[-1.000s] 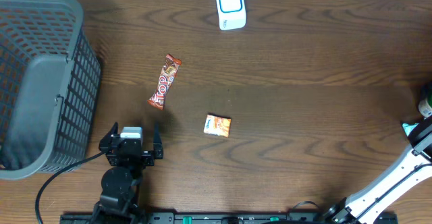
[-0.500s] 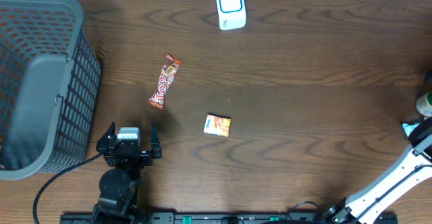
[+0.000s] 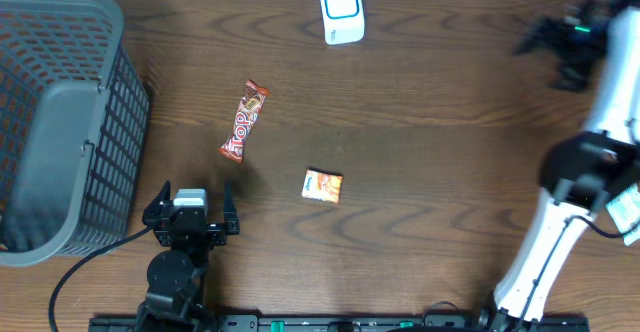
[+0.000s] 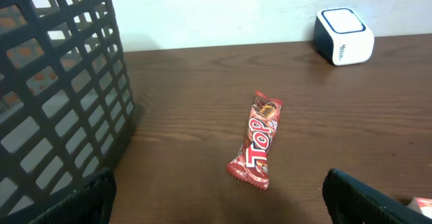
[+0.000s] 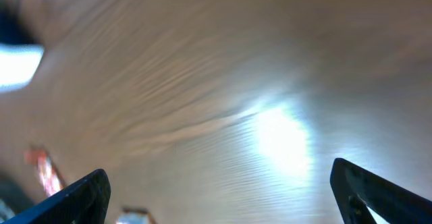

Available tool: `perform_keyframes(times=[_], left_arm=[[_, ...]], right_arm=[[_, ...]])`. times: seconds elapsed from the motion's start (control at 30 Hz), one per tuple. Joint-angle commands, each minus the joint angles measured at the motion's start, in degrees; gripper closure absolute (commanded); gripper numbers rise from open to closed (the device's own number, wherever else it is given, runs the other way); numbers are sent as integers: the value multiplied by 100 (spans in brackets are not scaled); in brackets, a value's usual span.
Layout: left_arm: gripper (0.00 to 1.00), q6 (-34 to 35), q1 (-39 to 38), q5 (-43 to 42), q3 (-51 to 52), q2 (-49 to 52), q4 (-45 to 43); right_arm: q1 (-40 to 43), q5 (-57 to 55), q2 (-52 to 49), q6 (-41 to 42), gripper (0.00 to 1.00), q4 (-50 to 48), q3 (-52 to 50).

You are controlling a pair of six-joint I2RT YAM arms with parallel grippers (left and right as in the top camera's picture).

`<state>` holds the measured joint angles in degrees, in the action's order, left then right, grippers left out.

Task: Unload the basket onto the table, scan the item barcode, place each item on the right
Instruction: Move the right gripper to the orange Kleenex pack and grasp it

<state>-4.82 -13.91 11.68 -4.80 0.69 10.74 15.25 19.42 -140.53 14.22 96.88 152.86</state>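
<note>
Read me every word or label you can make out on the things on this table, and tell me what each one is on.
"Top": large white letters on the red candy bar wrapper.
White and blue scanner: a small grey word on its side, too small to read.
Small orange packet: some print, too small and blurred to read.
No other text is visible.

Candy bar (image 4: 256,140): red wrapper, white "Top" lettering, ahead of black left fingers (image 4: 368,200). Basket (image 4: 54,82) dk grey lattice. Scanner (image 4: 343,36) white w/ blue trim. Small packet (image 3: 322,186) orange. Table (image 3: 450,172) dk brown woodgrain.
</note>
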Motion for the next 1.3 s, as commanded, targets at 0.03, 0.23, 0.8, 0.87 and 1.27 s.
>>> perform_keyframes(times=[0.03,0.23,0.8,0.87,1.27], left_arm=[[2,-72,39,-35,94,-48,162],[2,-72,39,-35,94,-46,164],[2,1060,39,-39,94,-46,127],[2,1318,39,-127,94,-46,140],[2,1233,39,-291,94,-46,168]], right_arm=[[-1104,-140,37,101,1,4,114],[-2282,-151,35,282,1,-52,-11],[-3980,-90,35,2229,1,-280,-1650],[-4057,-87,35,2337,1,-391,-1884],[-4627,61,35,2697,1,-584,-2297]])
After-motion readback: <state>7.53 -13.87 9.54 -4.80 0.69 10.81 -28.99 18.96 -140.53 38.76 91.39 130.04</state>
